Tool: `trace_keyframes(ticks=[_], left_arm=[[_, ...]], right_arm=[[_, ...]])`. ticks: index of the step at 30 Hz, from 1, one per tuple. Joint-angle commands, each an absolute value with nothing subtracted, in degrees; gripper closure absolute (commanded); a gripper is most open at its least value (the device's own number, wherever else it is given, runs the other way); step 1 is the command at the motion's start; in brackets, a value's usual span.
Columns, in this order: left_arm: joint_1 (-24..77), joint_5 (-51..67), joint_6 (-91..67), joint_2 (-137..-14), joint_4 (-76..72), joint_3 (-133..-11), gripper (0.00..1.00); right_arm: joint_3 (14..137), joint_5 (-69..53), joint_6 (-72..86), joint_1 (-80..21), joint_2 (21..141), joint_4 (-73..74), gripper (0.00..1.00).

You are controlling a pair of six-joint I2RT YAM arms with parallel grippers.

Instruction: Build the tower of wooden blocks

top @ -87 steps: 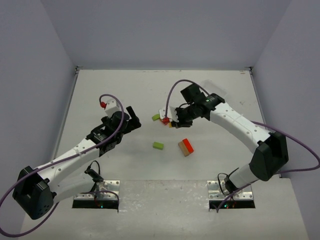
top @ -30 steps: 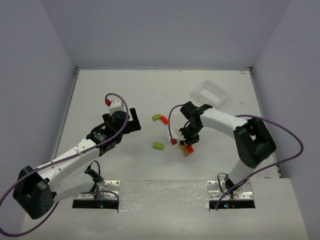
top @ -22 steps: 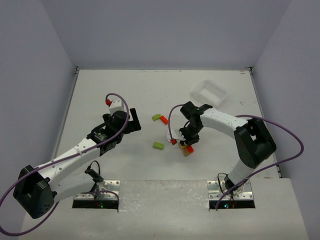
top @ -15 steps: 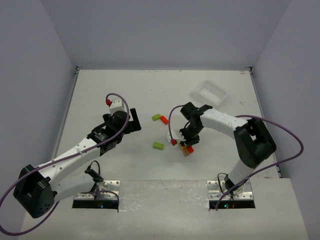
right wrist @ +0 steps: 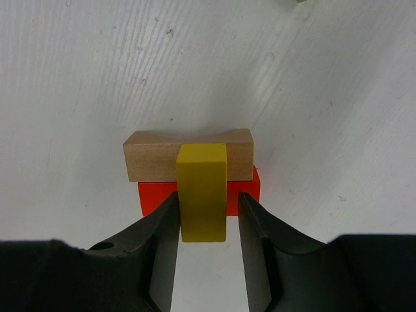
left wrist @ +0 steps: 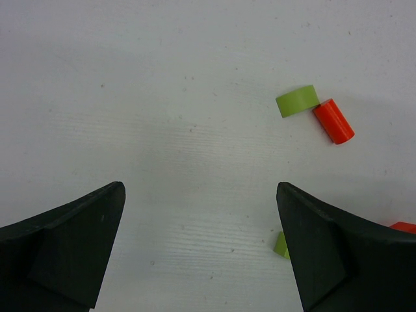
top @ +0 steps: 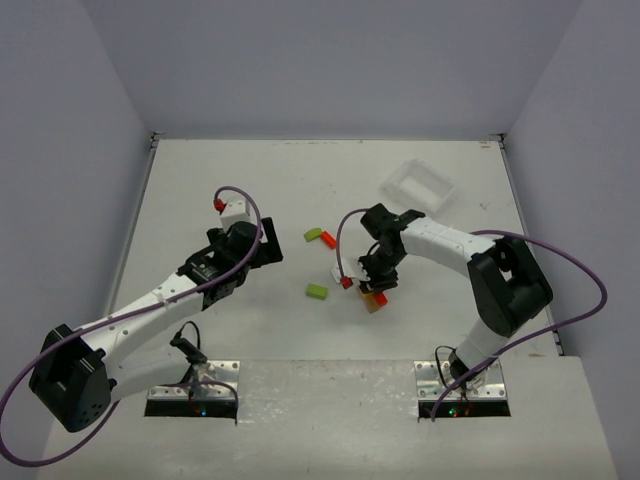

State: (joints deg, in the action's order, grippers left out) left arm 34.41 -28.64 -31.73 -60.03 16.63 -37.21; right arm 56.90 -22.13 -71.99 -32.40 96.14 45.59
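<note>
The wood block tower (top: 375, 298) stands mid-table: a red block (right wrist: 153, 198) and a tan block with a scooped top (right wrist: 149, 162) side by side, with a yellow block (right wrist: 202, 188) lying across them. My right gripper (right wrist: 208, 221) straddles the yellow block. Its left finger touches the block and a narrow gap shows at the right finger. My left gripper (left wrist: 200, 240) is open and empty above bare table, left of the loose blocks. A green half-round block (left wrist: 298, 101), a red cylinder (left wrist: 333, 121) and a green block (left wrist: 281, 245) lie loose.
A white plastic tray (top: 417, 186) sits at the back right. The green half-round (top: 313, 235) and red cylinder (top: 328, 240) lie behind the tower. The second green block (top: 316, 291) lies to its left. Grey walls enclose the table.
</note>
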Motion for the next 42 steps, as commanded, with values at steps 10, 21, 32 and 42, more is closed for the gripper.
trace_keyframes(ticks=[10,21,32,42], left_arm=[[33.84,-29.1,-31.46,-60.6,15.33,-39.64,0.0],[33.84,-30.41,-31.47,-60.91,16.01,-40.0,0.0],[33.93,-32.79,-37.43,-58.85,17.15,-41.44,0.0],[33.89,-32.03,-33.98,-61.78,13.34,-47.59,0.0]], right_arm=[[57.23,-24.16,-70.3,-32.88,93.48,44.96,0.46],[57.21,-23.48,-69.98,-33.04,86.6,48.8,0.3],[58.04,-21.85,-69.63,-32.96,76.09,46.54,0.01],[55.36,-17.38,-32.27,-33.01,65.45,17.23,0.01]])
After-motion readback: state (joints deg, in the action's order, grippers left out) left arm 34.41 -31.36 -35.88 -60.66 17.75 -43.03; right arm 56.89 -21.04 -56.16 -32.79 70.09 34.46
